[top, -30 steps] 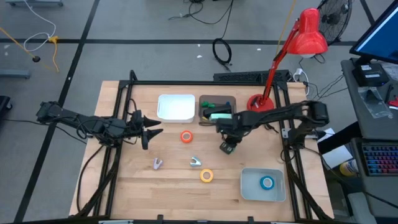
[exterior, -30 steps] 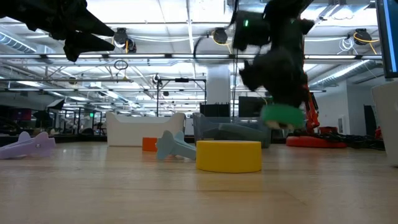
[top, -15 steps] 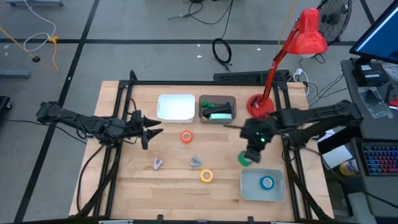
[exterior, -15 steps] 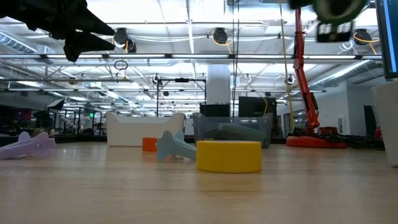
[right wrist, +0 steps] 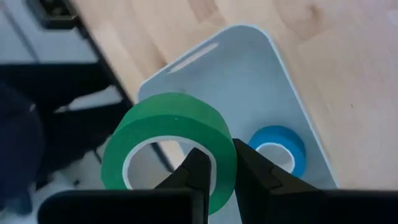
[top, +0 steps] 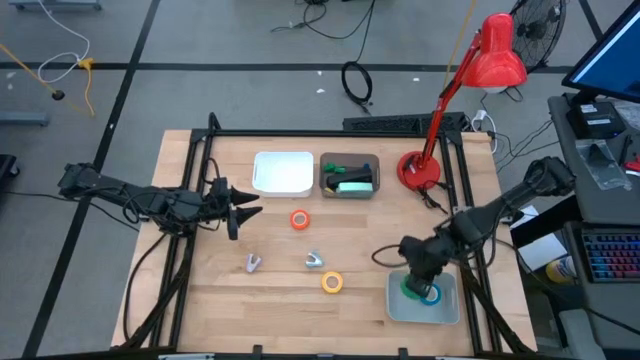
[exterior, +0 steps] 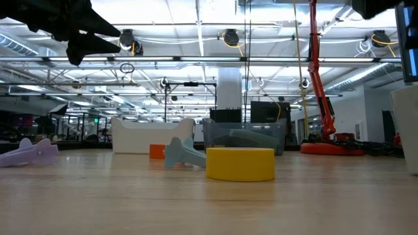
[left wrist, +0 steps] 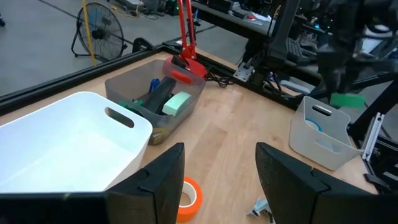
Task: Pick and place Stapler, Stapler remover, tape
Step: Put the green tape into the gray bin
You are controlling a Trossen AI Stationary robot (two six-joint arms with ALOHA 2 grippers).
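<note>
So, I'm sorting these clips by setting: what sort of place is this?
Most likely a robotics lab or workshop: a wooden table set up for the arms, cables on a taped concrete floor, and a big open hall with ceiling lights behind it.

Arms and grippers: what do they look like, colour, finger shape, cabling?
Both arms are dark, jointed links. The left gripper has two black, pointed, tapering fingers. The right gripper shows flat dark fingers. A black cable loops beside the right arm.
</note>
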